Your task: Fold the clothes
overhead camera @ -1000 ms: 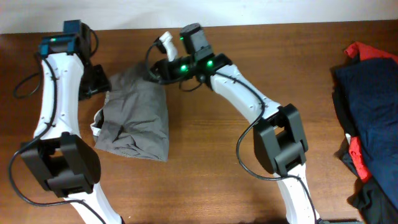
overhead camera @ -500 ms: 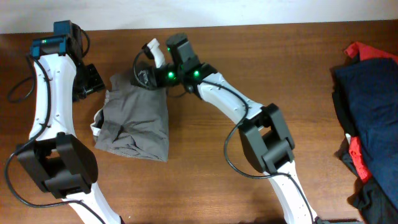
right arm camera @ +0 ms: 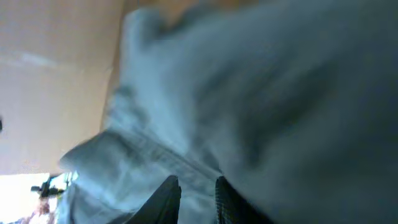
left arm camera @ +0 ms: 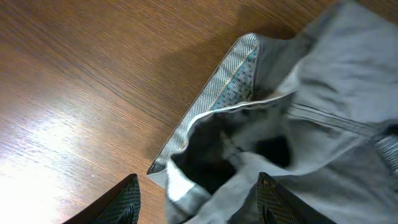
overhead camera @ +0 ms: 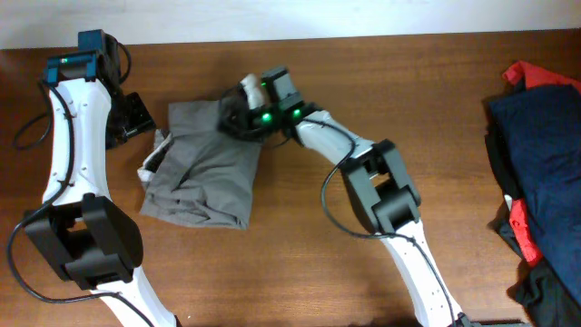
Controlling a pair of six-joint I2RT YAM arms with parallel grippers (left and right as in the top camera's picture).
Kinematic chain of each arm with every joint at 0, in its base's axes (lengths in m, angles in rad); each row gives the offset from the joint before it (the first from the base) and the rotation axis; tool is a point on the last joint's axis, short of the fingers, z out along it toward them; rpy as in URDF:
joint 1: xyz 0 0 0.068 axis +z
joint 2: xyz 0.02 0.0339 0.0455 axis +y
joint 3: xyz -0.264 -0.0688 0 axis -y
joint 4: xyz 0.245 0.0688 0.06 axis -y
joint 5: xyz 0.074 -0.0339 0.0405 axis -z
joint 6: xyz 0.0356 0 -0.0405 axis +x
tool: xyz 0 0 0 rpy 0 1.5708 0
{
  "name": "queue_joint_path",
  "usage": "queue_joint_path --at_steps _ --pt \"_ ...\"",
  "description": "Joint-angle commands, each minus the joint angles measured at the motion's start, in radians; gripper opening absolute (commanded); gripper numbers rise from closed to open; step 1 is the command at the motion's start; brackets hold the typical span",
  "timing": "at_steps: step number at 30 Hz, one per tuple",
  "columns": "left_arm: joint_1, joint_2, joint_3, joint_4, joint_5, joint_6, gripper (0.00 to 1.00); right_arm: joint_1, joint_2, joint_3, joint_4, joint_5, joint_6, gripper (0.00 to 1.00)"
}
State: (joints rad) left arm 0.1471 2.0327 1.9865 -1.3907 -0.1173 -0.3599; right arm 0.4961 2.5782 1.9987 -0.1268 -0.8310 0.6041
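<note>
The clothes (overhead camera: pixel 204 168) are a grey-olive garment lying crumpled on the wooden table (overhead camera: pixel 381 272), left of centre. Its striped pale waistband lining (left arm camera: pixel 217 102) shows in the left wrist view. My left gripper (overhead camera: pixel 136 113) hangs just beyond the garment's upper left corner. It (left arm camera: pixel 202 208) is open, with the waistband edge below the gap and nothing held. My right gripper (overhead camera: pixel 238 113) is down on the garment's upper right corner. Its fingers (right arm camera: pixel 171 199) stand a narrow gap apart, and blurred grey cloth (right arm camera: pixel 249 93) fills that view.
A navy blue garment (overhead camera: pixel 536 136) lies piled over a red cloth (overhead camera: pixel 526 73) at the table's right edge. The table's back edge runs along the pale wall (overhead camera: pixel 363 18). Black cables (overhead camera: pixel 36 127) loop beside the left arm.
The right gripper swung left, then back right and down, carrying the garment's upper right corner outward; the top now lies wider. Its jaws have parted slightly. The left arm shifted slightly left early on.
</note>
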Motion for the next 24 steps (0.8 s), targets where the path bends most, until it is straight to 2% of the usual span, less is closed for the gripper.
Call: queue_joint_path --at_steps 1,7,14,16,20,24 --pt "-0.001 -0.004 0.003 0.003 0.027 -0.007 0.6 -0.076 0.014 -0.002 -0.005 0.055 -0.024 0.24" --pt "-0.003 -0.004 0.003 0.002 0.027 -0.006 0.6 -0.113 0.011 0.011 0.034 -0.057 -0.023 0.24" --pt "-0.005 -0.004 0.003 0.002 0.027 -0.005 0.6 -0.111 -0.04 0.125 0.014 -0.157 -0.023 0.25" --pt "-0.013 -0.004 0.003 0.003 0.03 0.013 0.6 -0.111 -0.082 0.146 -0.024 -0.158 -0.023 0.25" --pt "-0.05 -0.004 0.003 0.033 0.062 0.124 0.59 -0.103 -0.162 0.149 -0.164 -0.172 -0.058 0.25" --pt "-0.09 -0.004 0.003 0.084 0.061 0.138 0.59 -0.076 -0.181 0.149 -0.354 -0.237 -0.12 0.24"
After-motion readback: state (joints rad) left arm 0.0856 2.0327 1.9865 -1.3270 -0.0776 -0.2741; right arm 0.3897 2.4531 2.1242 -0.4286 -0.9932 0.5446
